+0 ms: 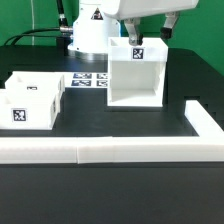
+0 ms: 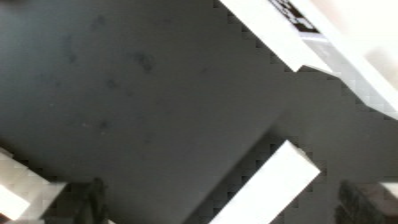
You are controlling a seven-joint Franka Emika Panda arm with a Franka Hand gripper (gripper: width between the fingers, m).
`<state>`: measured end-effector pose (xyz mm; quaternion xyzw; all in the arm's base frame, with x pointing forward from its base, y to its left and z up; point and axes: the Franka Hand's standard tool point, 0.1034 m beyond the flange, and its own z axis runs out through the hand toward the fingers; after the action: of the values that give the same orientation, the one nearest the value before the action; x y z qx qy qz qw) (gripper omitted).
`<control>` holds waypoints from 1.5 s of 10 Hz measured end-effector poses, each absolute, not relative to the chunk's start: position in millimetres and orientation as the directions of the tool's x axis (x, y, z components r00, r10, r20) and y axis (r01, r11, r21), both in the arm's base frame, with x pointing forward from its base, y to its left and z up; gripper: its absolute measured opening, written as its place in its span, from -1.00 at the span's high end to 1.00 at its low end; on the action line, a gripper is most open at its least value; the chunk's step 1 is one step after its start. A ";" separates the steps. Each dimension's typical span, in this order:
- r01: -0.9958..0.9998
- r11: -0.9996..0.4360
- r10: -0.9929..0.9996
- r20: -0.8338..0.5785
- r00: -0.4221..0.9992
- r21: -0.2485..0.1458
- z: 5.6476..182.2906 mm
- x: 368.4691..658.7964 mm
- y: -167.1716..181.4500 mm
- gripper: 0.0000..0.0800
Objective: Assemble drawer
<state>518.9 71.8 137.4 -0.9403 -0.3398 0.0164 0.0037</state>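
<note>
1. Nearest, a long low white rail crosses the black surface and turns away at the exterior view's right.
2. Behind it, at the exterior view's left, the drawer's two small trays sit close together. The front one shows a tag.
3. The tall case stands mid-surface with its open side toward the camera.
4. The marker board lies flat beyond, between trays and case.
5. Farthest, the pincer hangs at the case's top edge — fingers spread wide, clamping nothing.
</note>
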 end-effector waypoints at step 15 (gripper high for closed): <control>0.052 -0.998 0.052 0.006 0.999 -0.046 125.7 436.8 98.9 -0.62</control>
<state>436.8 98.9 125.7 -0.9994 -0.0261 -0.0024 0.0229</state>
